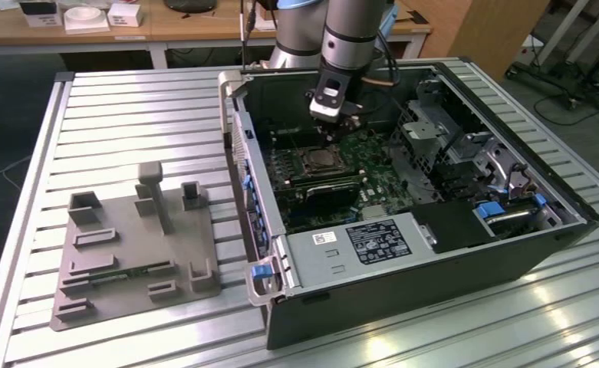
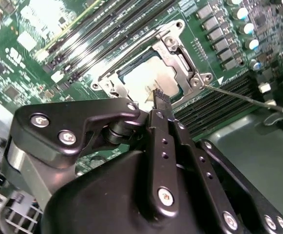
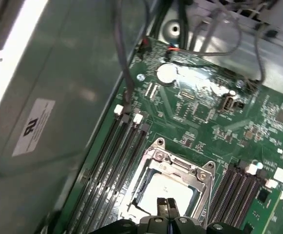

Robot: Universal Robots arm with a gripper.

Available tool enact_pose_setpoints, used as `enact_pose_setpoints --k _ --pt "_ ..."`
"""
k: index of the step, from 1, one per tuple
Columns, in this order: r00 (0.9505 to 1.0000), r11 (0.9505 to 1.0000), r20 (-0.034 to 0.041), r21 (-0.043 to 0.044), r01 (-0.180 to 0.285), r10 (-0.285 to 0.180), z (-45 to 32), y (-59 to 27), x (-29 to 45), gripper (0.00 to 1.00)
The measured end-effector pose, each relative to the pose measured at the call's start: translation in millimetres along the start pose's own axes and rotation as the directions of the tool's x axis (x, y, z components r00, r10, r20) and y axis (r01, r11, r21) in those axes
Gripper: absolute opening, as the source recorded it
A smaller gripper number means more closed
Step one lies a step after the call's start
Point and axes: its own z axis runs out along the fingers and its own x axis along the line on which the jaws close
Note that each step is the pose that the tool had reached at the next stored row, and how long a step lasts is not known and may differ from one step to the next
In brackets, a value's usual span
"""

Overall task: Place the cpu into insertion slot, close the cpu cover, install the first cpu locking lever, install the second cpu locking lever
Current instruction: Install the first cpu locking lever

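1. Table [image 1: 125, 100]: slatted metal, carries everything else.
2. Case [image 1: 432, 284]: black PC case lying on its side w/ the side panel off, toward the exterior view's right of the table.
3. Arm [image 1: 350, 31]: grey, comes down from above into the case.
4. Fixture [image 1: 125, 245]: grey plate w/ upright pegs & brackets, flat on the table at the exterior view's left of the case, apart from it.
5. Board [image 1: 381, 172]: green, on the case floor; dark memory slots run along both sides of the socket.
6. Power box [image 1: 376, 239]: grey w/ white label, at the near end of the case.
7. Gripper [image 2: 158, 97]: black, hangs over the socket. Fingers pressed together, nothing between them. Tip sits right over the chip in both wrist views; can't tell if it touches.
8. Cover [image 2: 180, 58]: silver frame, lying down flat on the socket around the chip.
9. Cpu [image 2: 143, 78]: silvery square, seated in the socket mid-board, seen through the cover's open centre.
10. Lever [image 2: 238, 96]: thin wire rod, sticks out from one socket corner, angled away across the memory slots.
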Motion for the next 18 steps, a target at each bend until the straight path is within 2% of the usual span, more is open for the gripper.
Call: enact_pose_setpoints --k 5,9,14,18 --pt "0.9959 0.9959 -0.0014 0.0001 0.090 -0.090 0.5 0.0 0.0 0.10" --pt "0.9868 0.9868 -0.0024 0.0000 0.162 -0.162 1.0 0.0 0.0 0.10" --pt "0.9680 0.9680 -0.0038 -0.0002 0.251 -0.251 1.7 0.0 0.0 0.10" --pt "0.9469 0.9469 -0.0049 -0.0005 0.322 -0.322 2.2 0.0 0.0 0.10"
